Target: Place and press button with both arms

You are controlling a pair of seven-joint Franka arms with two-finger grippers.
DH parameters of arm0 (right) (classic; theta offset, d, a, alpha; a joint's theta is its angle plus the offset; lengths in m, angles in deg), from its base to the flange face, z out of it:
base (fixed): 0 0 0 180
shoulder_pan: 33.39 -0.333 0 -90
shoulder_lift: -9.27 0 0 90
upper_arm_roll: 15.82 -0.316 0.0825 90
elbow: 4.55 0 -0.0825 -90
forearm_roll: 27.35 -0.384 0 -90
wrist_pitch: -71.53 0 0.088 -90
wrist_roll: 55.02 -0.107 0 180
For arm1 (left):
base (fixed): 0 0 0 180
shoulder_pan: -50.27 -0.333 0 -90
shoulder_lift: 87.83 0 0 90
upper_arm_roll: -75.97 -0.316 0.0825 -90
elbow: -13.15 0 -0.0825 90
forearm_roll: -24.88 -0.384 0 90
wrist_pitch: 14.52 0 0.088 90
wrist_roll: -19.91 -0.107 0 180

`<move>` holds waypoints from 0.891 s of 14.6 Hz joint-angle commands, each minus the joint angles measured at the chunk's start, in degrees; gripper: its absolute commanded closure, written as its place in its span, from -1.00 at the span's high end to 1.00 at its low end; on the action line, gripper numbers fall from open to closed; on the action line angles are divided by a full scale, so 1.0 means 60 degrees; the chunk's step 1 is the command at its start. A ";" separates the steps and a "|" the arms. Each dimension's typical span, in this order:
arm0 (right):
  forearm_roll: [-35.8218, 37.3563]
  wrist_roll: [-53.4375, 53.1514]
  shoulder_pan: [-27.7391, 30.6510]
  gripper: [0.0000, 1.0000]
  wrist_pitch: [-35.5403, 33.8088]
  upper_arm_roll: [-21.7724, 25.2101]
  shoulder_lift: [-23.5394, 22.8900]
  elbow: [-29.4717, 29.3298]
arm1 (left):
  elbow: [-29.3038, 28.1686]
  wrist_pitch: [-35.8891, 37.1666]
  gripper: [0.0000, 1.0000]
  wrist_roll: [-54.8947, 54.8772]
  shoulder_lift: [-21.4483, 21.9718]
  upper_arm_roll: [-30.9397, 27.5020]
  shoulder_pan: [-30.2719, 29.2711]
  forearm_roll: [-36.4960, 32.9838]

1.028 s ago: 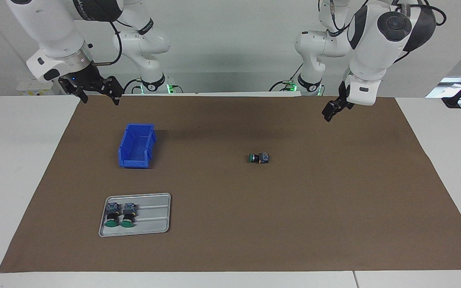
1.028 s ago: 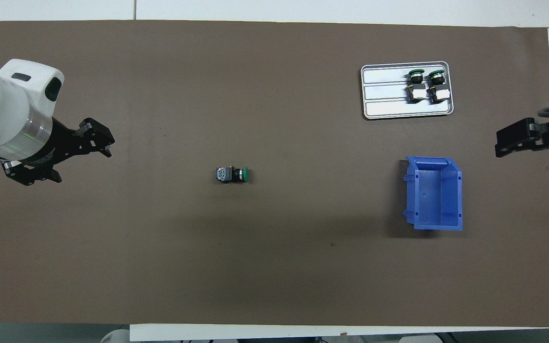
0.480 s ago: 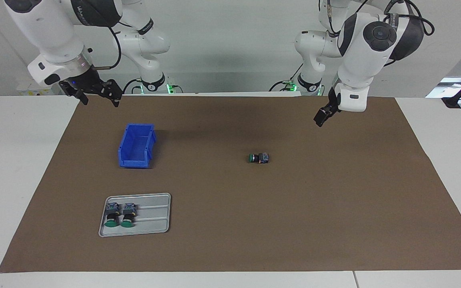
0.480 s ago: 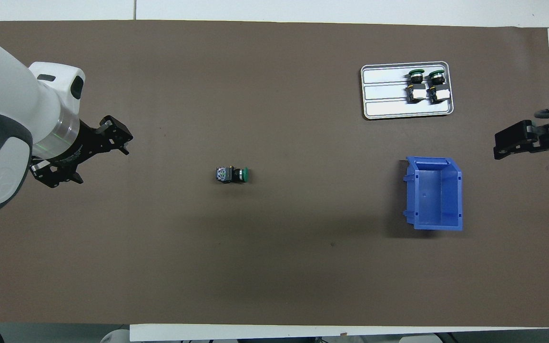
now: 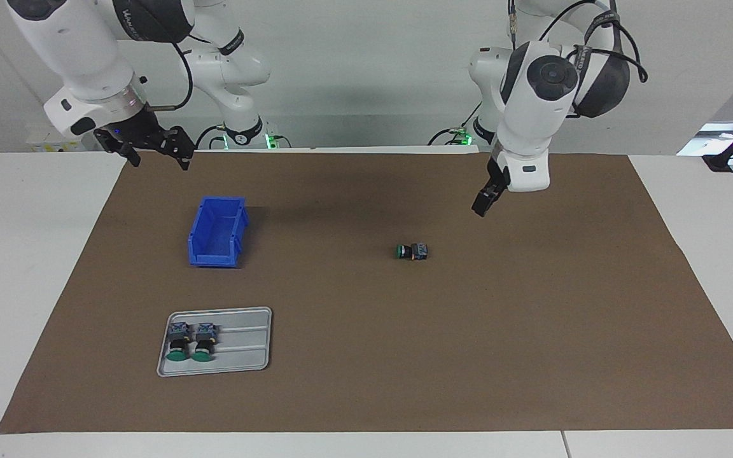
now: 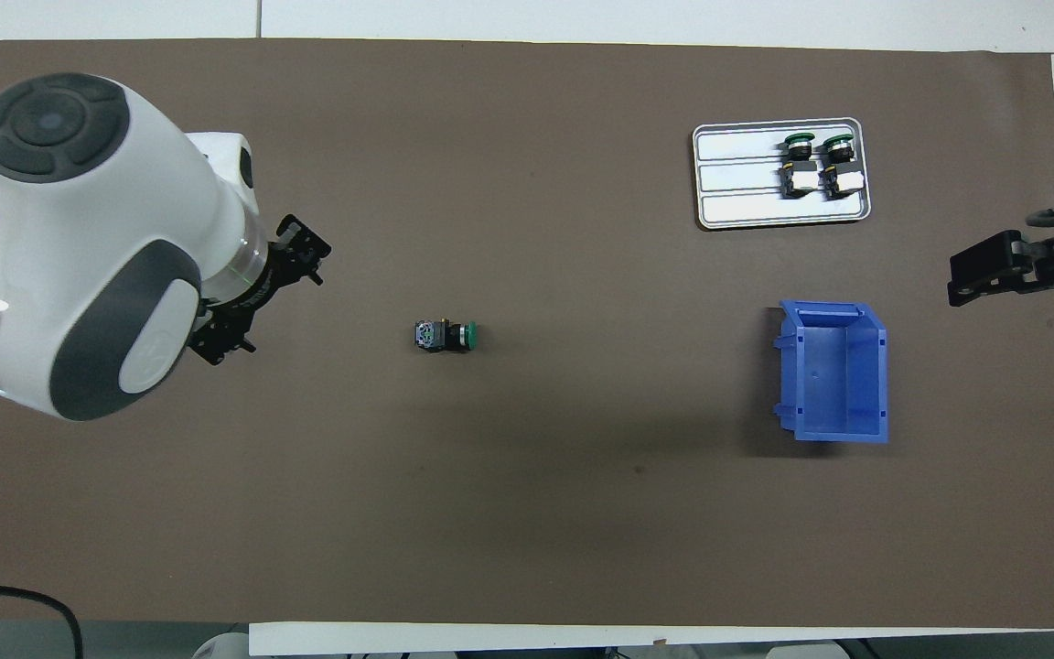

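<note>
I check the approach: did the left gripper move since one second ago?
Yes. The left gripper, open and empty, has come closer to the lone button on the mat, away from the mat's edge.

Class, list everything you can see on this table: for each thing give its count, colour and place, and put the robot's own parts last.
loose button: 1, green cap, black body, lying on its side mid-mat.
buttons in the tray: 2, green caps, side by side at one end.
tray: 1, grey, farther from the robots than the bin.
bin: 1, blue, toward the right arm's end.
mat: 1, brown, covering the white table.
left gripper: 1, black, open, raised over the mat.
right gripper: 1, black, open, raised at the mat's edge.
</note>
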 commanded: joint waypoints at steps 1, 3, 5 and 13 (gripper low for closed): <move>0.0012 0.0184 0.0041 1.00 0.0134 0.0013 0.0158 0.0194 | -0.0263 -0.0832 0.99 0.1764 -0.0404 -0.0123 0.0559 0.0124; -0.0003 0.0184 0.0041 1.00 0.0134 0.0013 0.0173 0.0194 | -0.0278 -0.1316 0.99 0.2967 -0.0698 -0.0123 0.0779 0.0124; -0.0003 0.0184 0.0041 1.00 0.0134 0.0013 0.0173 0.0194 | -0.0292 -0.1696 0.99 0.4022 -0.0977 -0.0123 0.1087 0.0139; 0.0012 0.0184 0.0041 1.00 0.0134 0.0013 0.0173 0.0180 | -0.1479 -0.3938 0.99 0.6677 -0.1533 -0.0138 0.2026 0.0139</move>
